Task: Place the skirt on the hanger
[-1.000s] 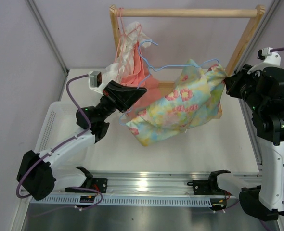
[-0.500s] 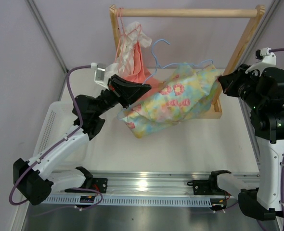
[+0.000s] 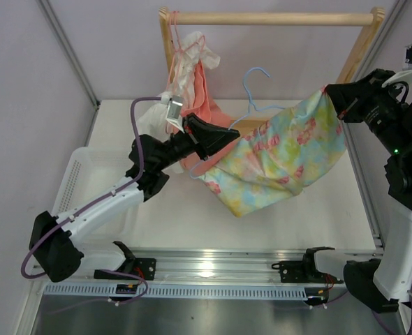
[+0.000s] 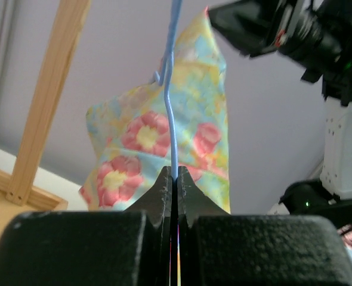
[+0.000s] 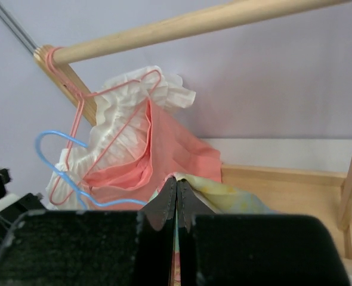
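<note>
Though rumpled, reads as soft cloth in pale yellow and light blue with pink flowers: skirt (image 3: 276,157) slung aloft over the table (image 3: 332,223). Pinched at its upper right corner by right gripper (image 3: 329,92), fingers together. Left gripper (image 3: 237,133) clamped on blue hanger (image 4: 170,137) wire, possibly cloth too.

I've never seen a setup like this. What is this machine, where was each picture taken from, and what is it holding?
It is two robot arms bolted at the near edge of a table, each ending in a two-finger gripper. The wide picture looks down from above; the other two come from a camera on each wrist. The left gripper is shut on a thin blue hanger; the right gripper pinches a flowered skirt, which hangs stretched between them above the table. Behind stands a wooden rack with other clothes; a white basket sits at the left.
</note>
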`<action>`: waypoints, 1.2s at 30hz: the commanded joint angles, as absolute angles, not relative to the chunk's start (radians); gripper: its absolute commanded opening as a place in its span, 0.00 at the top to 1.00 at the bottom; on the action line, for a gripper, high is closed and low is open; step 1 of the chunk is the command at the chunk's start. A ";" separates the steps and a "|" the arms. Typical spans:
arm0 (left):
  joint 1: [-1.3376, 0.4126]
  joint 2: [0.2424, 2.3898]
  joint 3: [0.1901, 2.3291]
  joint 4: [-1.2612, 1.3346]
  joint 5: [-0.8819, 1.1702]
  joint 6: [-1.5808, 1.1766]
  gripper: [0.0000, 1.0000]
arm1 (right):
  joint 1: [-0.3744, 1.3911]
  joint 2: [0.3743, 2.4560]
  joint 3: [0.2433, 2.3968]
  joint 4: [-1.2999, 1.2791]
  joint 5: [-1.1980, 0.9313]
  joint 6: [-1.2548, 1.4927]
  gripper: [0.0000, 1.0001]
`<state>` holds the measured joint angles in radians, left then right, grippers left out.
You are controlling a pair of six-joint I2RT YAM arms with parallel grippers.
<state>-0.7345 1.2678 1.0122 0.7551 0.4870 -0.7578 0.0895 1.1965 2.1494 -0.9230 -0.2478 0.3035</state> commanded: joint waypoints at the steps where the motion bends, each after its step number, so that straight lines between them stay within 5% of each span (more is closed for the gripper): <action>1: -0.733 1.181 1.068 0.831 0.367 -0.718 1.00 | 0.086 1.169 2.079 -0.959 -0.210 0.279 1.00; 9: -0.718 1.220 1.115 0.934 0.454 -0.923 1.00 | 0.083 1.100 1.800 -0.908 -0.060 0.262 1.00; 17: -0.721 1.138 1.187 0.629 0.428 -0.744 1.00 | 0.025 1.124 1.750 -0.897 -0.017 0.264 0.96; 20: -0.721 1.167 1.282 0.444 0.452 -0.689 1.00 | -0.043 1.092 1.724 -0.836 -0.148 0.275 0.96; 26: -0.724 1.166 1.233 0.498 0.462 -0.709 1.00 | -0.043 1.149 1.799 -0.864 -0.166 0.265 0.96; 34: -0.732 1.216 1.293 0.438 0.488 -0.703 1.00 | -0.043 1.135 1.735 -0.814 -0.195 0.258 0.74; 36: -0.735 1.223 1.298 0.436 0.468 -0.700 1.00 | -0.043 1.144 1.749 -0.838 -0.181 0.253 0.53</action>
